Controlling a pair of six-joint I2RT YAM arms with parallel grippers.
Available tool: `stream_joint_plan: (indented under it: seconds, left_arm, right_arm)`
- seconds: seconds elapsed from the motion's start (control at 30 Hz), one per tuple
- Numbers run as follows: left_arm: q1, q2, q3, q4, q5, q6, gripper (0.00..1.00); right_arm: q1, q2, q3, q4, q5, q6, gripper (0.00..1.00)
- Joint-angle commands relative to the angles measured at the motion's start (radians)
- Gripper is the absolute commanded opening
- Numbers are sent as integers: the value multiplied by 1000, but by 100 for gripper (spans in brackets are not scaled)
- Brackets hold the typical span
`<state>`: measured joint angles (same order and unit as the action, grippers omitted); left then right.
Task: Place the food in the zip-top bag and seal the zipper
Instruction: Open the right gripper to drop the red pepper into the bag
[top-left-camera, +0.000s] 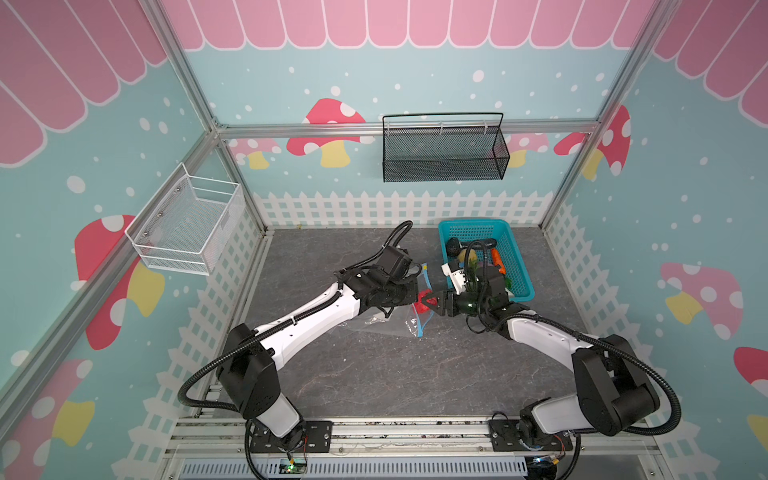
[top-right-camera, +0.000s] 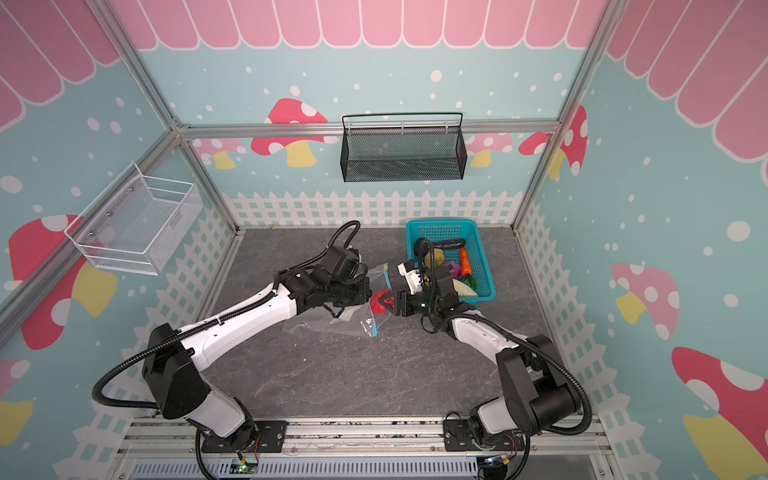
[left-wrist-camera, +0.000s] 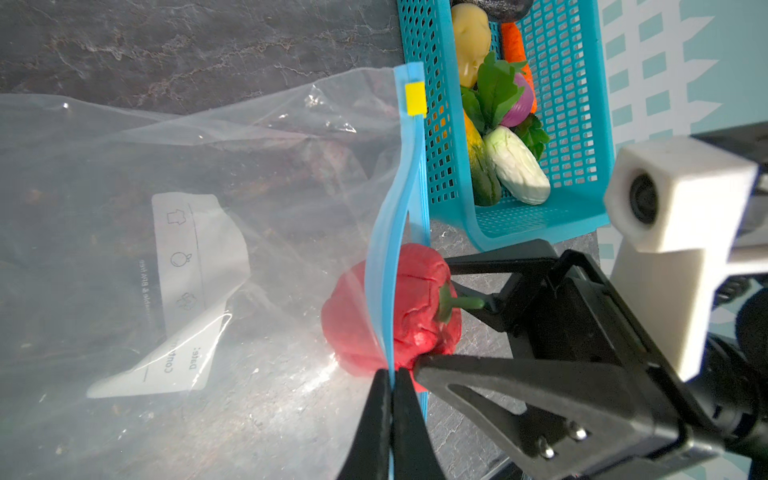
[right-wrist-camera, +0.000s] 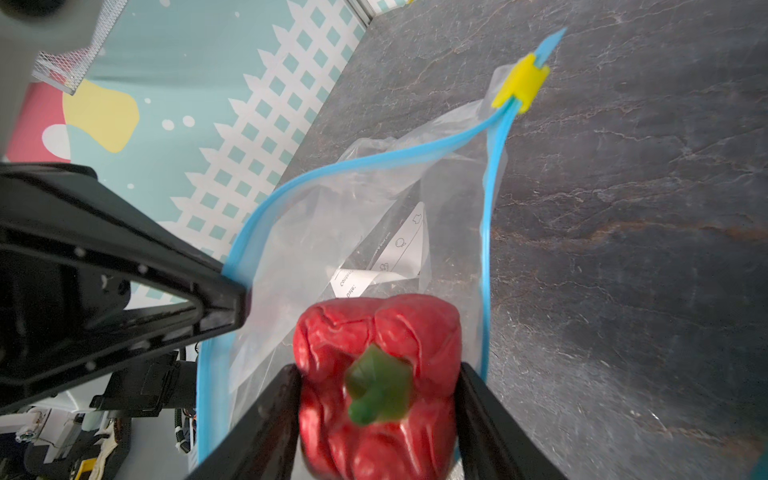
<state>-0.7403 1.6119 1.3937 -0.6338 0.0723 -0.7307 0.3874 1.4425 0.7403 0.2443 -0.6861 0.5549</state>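
Crinkly clear plastic zip-top bag (left-wrist-camera: 208, 166) lies mid-table on dark grey marbled tabletop (top-left-camera: 374, 374), mouth gaping toward right. Left gripper (left-wrist-camera: 390, 374): jaws together, pinching raised lip of thin light blue zipper strip (left-wrist-camera: 382, 249). Small yellow slider tab (left-wrist-camera: 415, 98) at strip's far end. Right gripper (right-wrist-camera: 378, 370): clamped on red plastic toy bell pepper (right-wrist-camera: 374, 328), halfway through mouth. Turquoise plastic lattice basket (left-wrist-camera: 536, 224), far right, holds white leafy radish (left-wrist-camera: 517, 174), purple onion (left-wrist-camera: 519, 104), orange carrot (left-wrist-camera: 513, 41).

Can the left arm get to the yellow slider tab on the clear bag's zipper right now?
Probably not yet. The left hand is shut on the light blue zipper strip, holding the clear plastic bag open; it would have to let go. The yellow slider tab itself lies uncovered.
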Motion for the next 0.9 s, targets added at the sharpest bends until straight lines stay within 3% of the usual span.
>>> stream_joint_plan:
  seconds: [0.0, 0.23, 0.57, 0.87]
  left_arm:
    - [2, -27, -9, 14, 3, -17, 0]
    - [2, -27, -10, 16, 3, -16, 0]
    - [3, -31, -14, 17, 1, -15, 0]
    - [5, -27, -22, 34, 10, -16, 0]
  right_arm:
    - [10, 10, 22, 23, 8, -5, 62]
    - [13, 8, 27, 21, 15, -4, 67]
    - [14, -20, 45, -5, 33, -6, 67]
    - [-29, -103, 207, -309, 286, -221, 63]
